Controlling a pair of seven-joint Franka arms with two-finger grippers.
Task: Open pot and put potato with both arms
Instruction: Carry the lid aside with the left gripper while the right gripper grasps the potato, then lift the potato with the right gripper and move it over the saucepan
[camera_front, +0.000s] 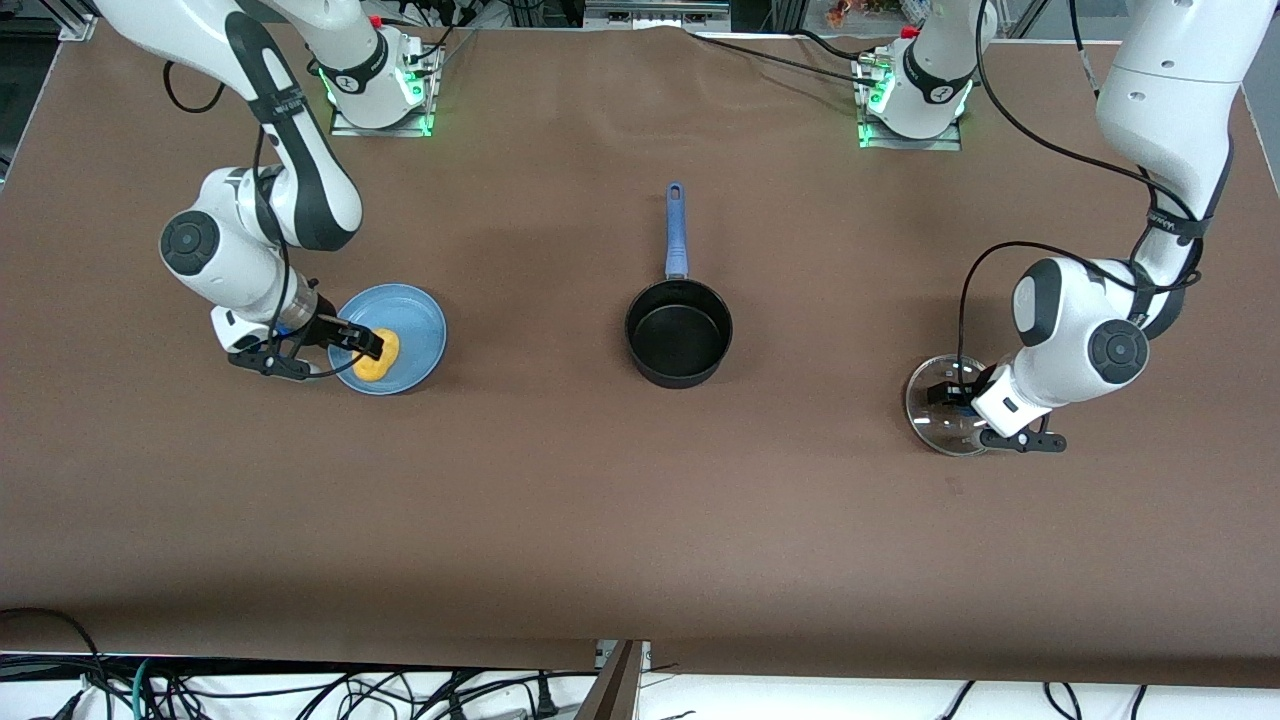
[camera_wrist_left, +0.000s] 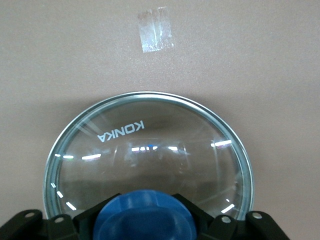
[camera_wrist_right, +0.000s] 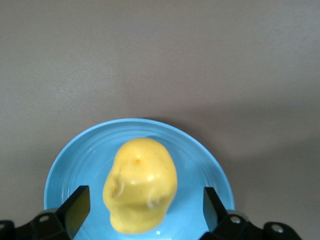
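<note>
The glass lid (camera_front: 945, 405) lies lowest in the front view, flat on the brown table (camera_front: 640, 520) toward the left arm's end, well apart from the pot (camera_front: 679, 332). So the opening is done: the saucepan stands uncovered and empty in the middle of the table, its blue handle pointing toward the robots' bases.

What is left is the potato (camera_front: 378, 355). It sits on the light-blue plate (camera_front: 415, 318) toward the right arm's end, not yet lifted.

The right gripper (camera_front: 352, 342) is still above the plate. The right wrist view shows what the front view cannot: its fingers (camera_wrist_right: 77, 207) stand wide apart on either side of the potato (camera_wrist_right: 141, 185), clear of it.

The left gripper (camera_front: 958, 398) is over the lid. The left wrist view shows its fingers flanking the blue knob (camera_wrist_left: 145, 215); whether they press it, I cannot tell. That view also shows the KONKA lettering on the glass and a scrap of clear tape (camera_wrist_left: 155, 29) on the table.
</note>
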